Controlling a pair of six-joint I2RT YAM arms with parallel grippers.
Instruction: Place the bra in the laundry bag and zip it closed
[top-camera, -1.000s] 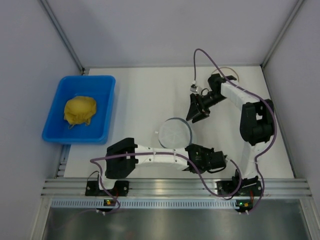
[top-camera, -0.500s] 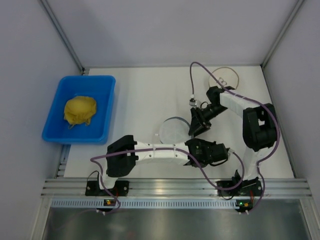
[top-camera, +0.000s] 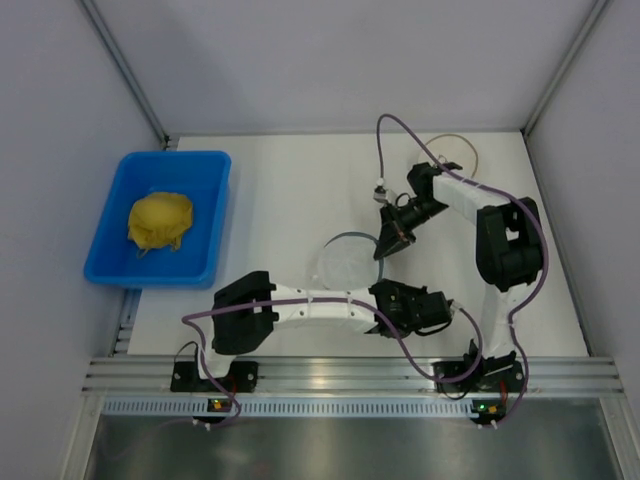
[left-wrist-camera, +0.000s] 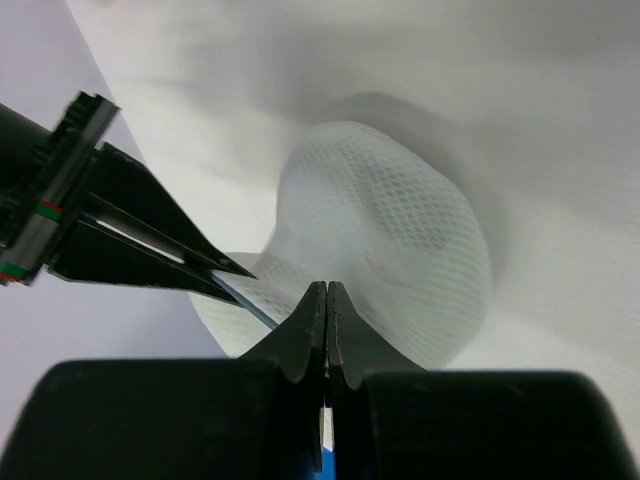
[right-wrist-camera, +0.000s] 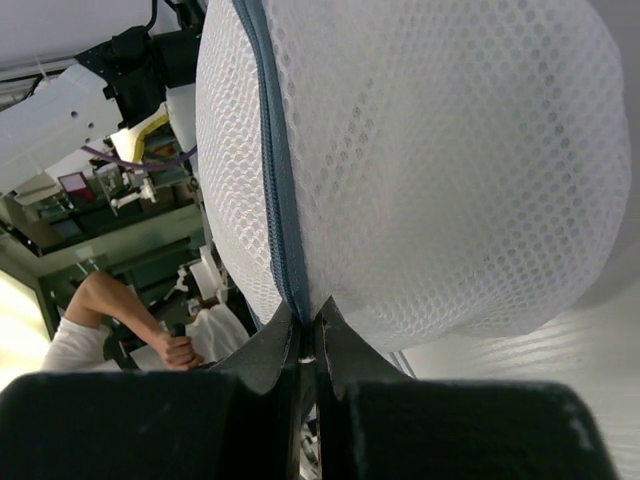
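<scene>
Spanning the top view, the white table (top-camera: 270, 190) carries a blue bin (top-camera: 172, 156) at its left with a yellow cloth lump (top-camera: 160, 220) inside, well apart from the work. Near the middle lies the laundry bag (top-camera: 345, 262), a round mesh pouch that bulges like a dome in the right wrist view. The bra is that yellow lump; it is still in the blue bin, not yet in the bag. The right gripper (right-wrist-camera: 307, 318) is clenched on the bag's rim, right on the dark zipper (right-wrist-camera: 270, 150), which looks closed along the stretch that shows. The left gripper (left-wrist-camera: 327, 292) has its jaws pressed together against the bag's near edge; whether mesh is caught between them I cannot tell. The step in hand looks like unzipping. Next, the slider likely needs drawing round the rim while the other side is held steady.
</scene>
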